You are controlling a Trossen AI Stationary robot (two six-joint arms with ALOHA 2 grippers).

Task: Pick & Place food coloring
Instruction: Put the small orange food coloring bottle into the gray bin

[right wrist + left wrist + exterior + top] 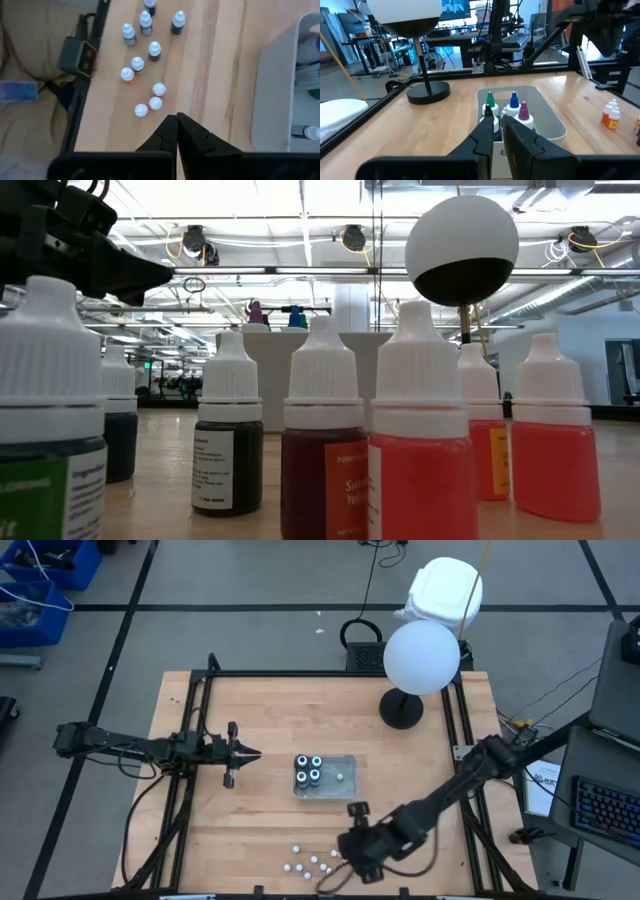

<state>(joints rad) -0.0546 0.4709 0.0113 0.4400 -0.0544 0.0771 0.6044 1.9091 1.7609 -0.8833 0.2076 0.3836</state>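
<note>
Low at the frame's bottom edge, the right end effector point(352, 810) hangs over the wooden surface point(260, 830), fingers pressed together, holding nothing, beside a loose cluster of small bottles point(310, 862). Centre frame, five food coloring bottles point(308, 770) stand in the clear tray point(345, 778). Mid-left, the left end effector point(254, 754) points at the tray, fingers nearly together, empty.

Robotics lab: ceiling light strips point(300, 222) glowing over open floor, equipment racks point(380, 47) standing behind the bench point(270, 710), a keyboard point(605, 812) sitting beside it
</note>
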